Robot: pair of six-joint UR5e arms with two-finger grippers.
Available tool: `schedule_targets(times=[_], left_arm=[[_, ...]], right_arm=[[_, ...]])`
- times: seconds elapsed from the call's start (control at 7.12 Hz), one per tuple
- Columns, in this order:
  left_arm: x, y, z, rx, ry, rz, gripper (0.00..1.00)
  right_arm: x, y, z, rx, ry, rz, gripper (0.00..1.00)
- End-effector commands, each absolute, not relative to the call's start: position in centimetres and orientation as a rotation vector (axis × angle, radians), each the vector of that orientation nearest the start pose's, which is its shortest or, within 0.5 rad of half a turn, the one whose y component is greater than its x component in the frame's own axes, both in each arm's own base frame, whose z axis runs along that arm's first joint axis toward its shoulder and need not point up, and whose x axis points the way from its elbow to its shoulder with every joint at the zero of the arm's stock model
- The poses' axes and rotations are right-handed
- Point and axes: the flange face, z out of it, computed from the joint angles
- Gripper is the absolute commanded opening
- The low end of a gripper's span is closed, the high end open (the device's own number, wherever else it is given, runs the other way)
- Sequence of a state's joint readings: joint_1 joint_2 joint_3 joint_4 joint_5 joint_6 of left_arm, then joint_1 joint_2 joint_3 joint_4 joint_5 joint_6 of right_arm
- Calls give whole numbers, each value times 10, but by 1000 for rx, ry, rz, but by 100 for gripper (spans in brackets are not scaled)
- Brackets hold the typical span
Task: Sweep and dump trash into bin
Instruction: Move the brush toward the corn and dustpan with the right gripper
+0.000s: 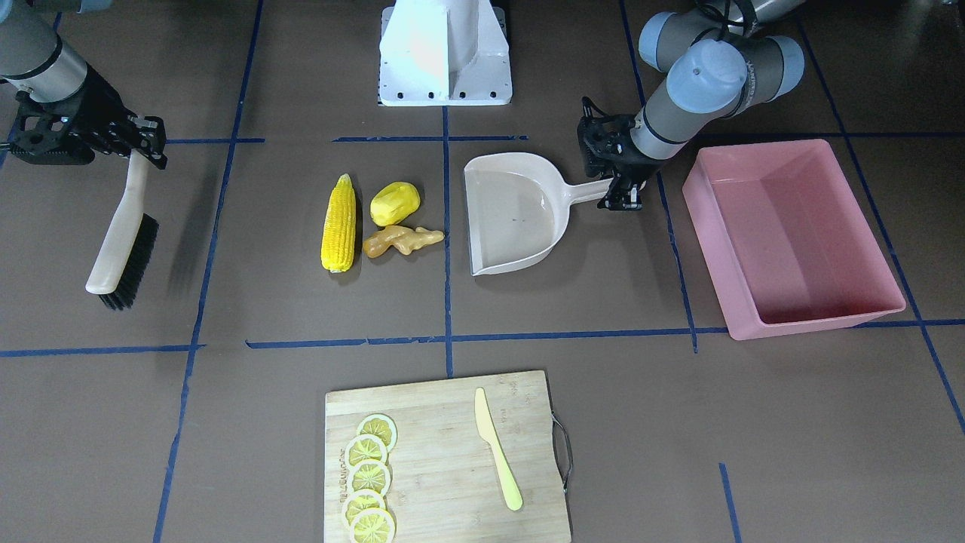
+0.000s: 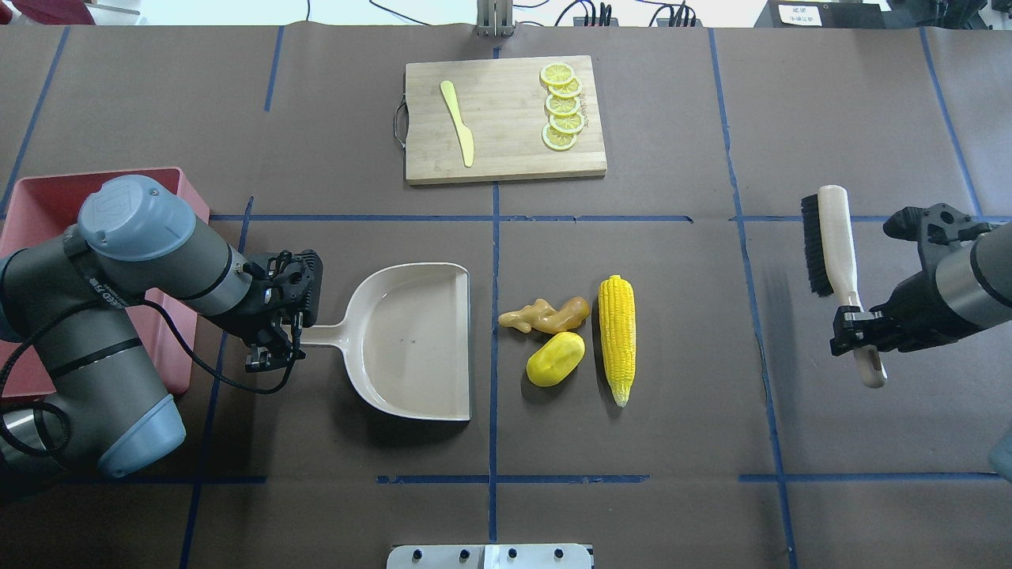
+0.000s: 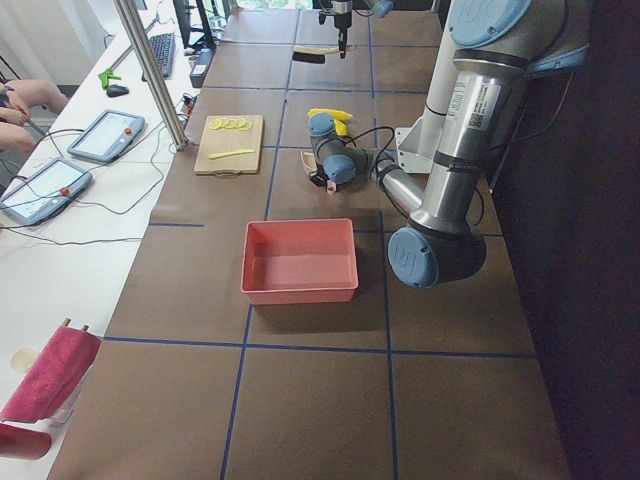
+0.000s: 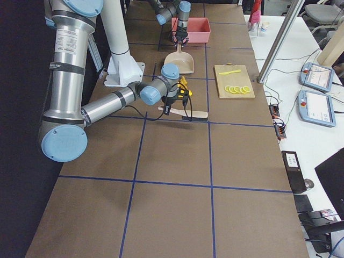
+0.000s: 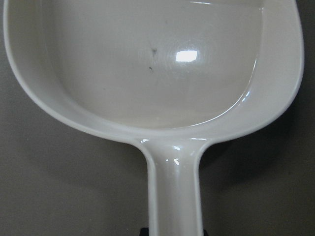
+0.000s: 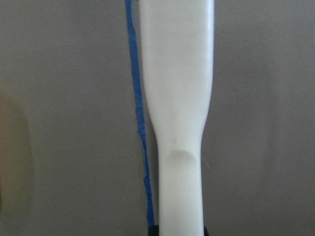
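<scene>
While trash (image 1: 393,204) sits beside dustpan (image 1: 513,219), bin (image 1: 791,234) stands apart.

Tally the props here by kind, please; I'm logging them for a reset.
trash toy foods: 3 (corn cob, potato, ginger root)
lemon slices: 5
knife: 1
cutting board: 1
dustpan: 1
brush: 1
bin: 1
total: 13

We saw bare table (image 2: 711,340) between brush (image 2: 832,241) and corn cob (image 2: 617,336); just beyond the ginger root (image 2: 545,314), the dustpan (image 2: 411,340) blocked passage.
</scene>
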State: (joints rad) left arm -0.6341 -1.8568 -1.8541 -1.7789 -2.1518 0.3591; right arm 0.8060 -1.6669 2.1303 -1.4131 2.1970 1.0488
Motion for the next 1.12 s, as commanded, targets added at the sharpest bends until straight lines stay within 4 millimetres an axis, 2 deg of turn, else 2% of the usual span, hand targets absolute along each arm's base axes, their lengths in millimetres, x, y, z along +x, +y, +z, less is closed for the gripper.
schedule_targets(times=[0.0, 0.42, 0.98], left_arm=[[410, -401, 328, 525, 787, 1407, 0], [434, -405, 291, 521, 752, 1417, 0], [444, -400, 294, 517, 740, 1428, 0]], right_arm=[[-288, -381, 369, -150, -801, 53, 0], [-344, -346, 355, -158, -792, -73, 0], [-380, -317, 359, -150, -729, -143, 0]])
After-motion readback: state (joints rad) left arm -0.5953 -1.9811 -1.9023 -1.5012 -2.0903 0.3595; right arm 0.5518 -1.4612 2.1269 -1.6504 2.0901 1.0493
